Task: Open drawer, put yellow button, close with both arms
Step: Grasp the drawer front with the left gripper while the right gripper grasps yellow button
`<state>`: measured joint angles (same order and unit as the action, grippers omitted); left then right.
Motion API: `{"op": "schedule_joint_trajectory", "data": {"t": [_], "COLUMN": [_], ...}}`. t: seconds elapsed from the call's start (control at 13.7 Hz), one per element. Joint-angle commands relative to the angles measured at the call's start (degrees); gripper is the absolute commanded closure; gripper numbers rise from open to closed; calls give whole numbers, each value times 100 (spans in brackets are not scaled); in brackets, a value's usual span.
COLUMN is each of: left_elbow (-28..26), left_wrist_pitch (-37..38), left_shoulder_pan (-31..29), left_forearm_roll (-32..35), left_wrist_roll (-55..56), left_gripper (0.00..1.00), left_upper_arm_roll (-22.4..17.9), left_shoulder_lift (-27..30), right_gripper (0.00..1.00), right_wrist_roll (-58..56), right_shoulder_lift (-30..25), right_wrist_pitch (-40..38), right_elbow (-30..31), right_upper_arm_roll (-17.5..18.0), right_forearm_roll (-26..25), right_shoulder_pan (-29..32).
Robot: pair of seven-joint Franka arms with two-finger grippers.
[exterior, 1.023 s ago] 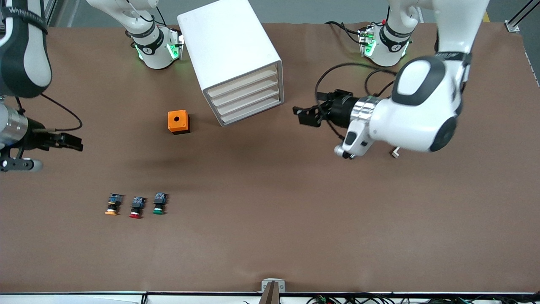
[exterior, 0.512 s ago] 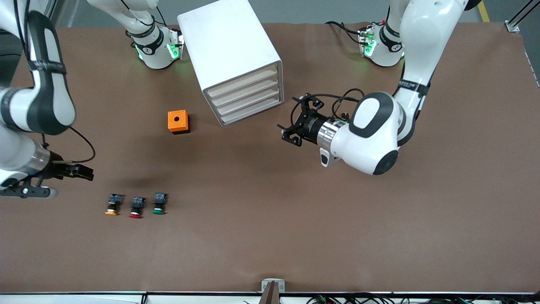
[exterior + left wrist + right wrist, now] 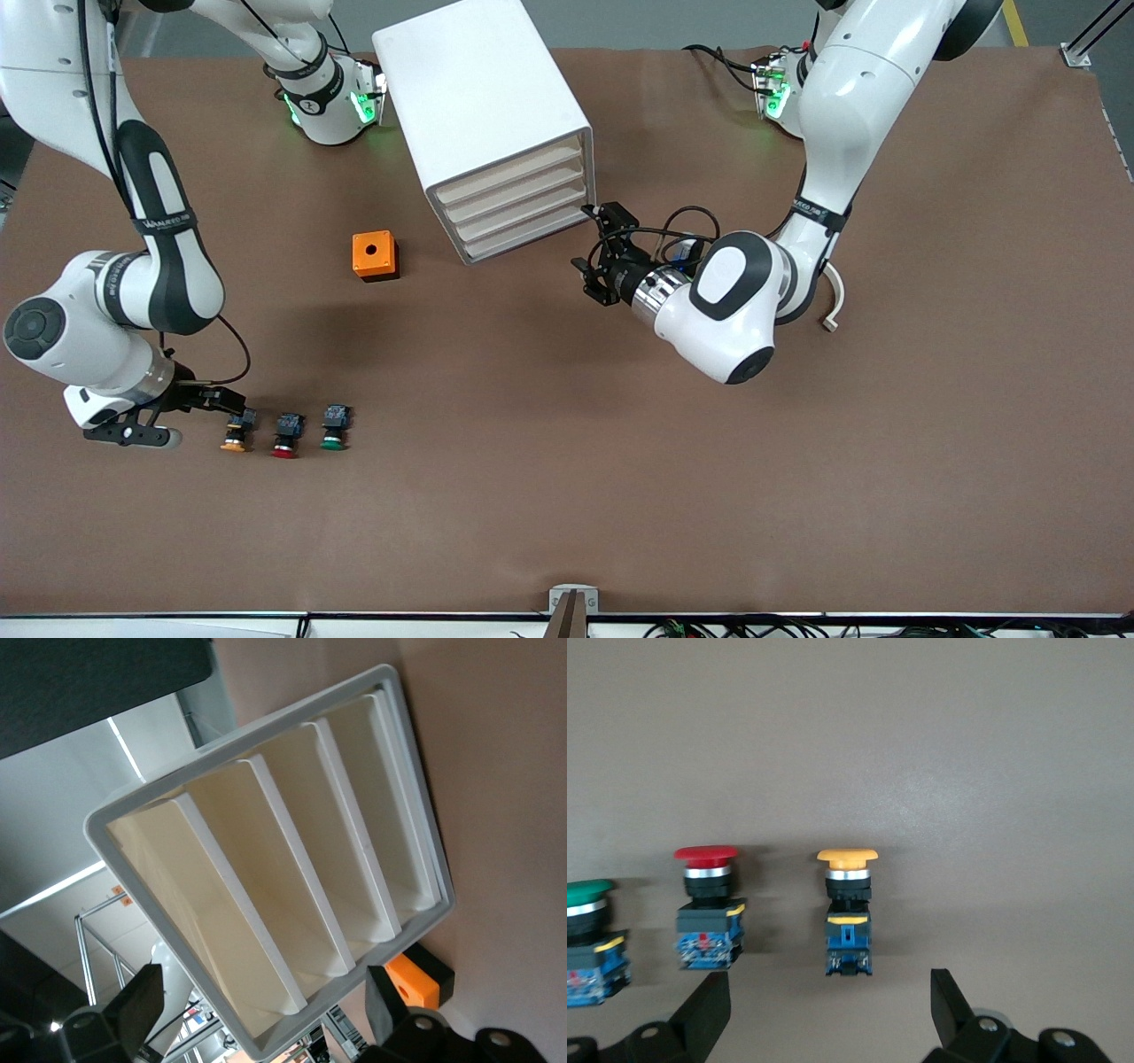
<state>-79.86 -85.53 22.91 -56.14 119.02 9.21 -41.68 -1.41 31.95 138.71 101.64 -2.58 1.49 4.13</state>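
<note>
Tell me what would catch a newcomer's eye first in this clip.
The tall white drawer cabinet stands angled at the table's base end, the left claw open right at its drawers. At the right arm's end, the open right claw sits by the yellow button, which heads a row with a red button and a green button.

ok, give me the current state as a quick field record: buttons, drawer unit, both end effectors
yellow button: on table, end of a row of three, toward right arm's end, untouched
red button: middle of row
green button: other end of row
drawer unit: white, all drawers shut
orange box: on table beside drawer unit, hole on top
right end effector: open, at the yellow button, not gripping
left end effector: open, in front of drawer fronts, touching nothing
task stage: drawer not yet opened, button not yet picked
</note>
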Motion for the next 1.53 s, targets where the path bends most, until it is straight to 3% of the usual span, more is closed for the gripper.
{"op": "schedule_joint_trajectory", "data": {"t": [0.0,0.22,0.66,0.95,1.17,1.24,1.39,1.46], "left_elbow": [155,155,128,119,102,102,102,102], "left_wrist_pitch": [273,378,668,756,994,994,985,985], "left_shoulder_pan": [29,64,204,310,415,451,565,574], "left_forearm_roll": [-405,-730,-996,-987,-952,-926,-838,-733], "left_wrist_roll": [726,1359,1704,1704,1721,1730,1774,1896], "left_gripper": [1,3,44,54,54,54,54,54], "left_upper_arm_roll": [-7,-7,-16,28,98,90,81,81], "left_shoulder_lift": [-209,-472,-675,-675,-675,-684,-684,-684], "right_gripper": [0,0,0,7,34,49,98,100], "right_wrist_roll": [18,53,53,53,-26,-35,-17,-26], "right_shoulder_lift": [442,574,882,935,944,944,944,944], "right_wrist_pitch": [428,447,438,438,438,429,429,394], "right_elbow": [-101,-109,-302,-329,-347,-355,-364,-417], "right_upper_arm_roll": [73,73,82,82,73,73,73,82], "right_forearm_roll": [62,71,229,229,203,194,211,211], "right_shoulder_pan": [158,150,158,150,150,150,141,158]}}
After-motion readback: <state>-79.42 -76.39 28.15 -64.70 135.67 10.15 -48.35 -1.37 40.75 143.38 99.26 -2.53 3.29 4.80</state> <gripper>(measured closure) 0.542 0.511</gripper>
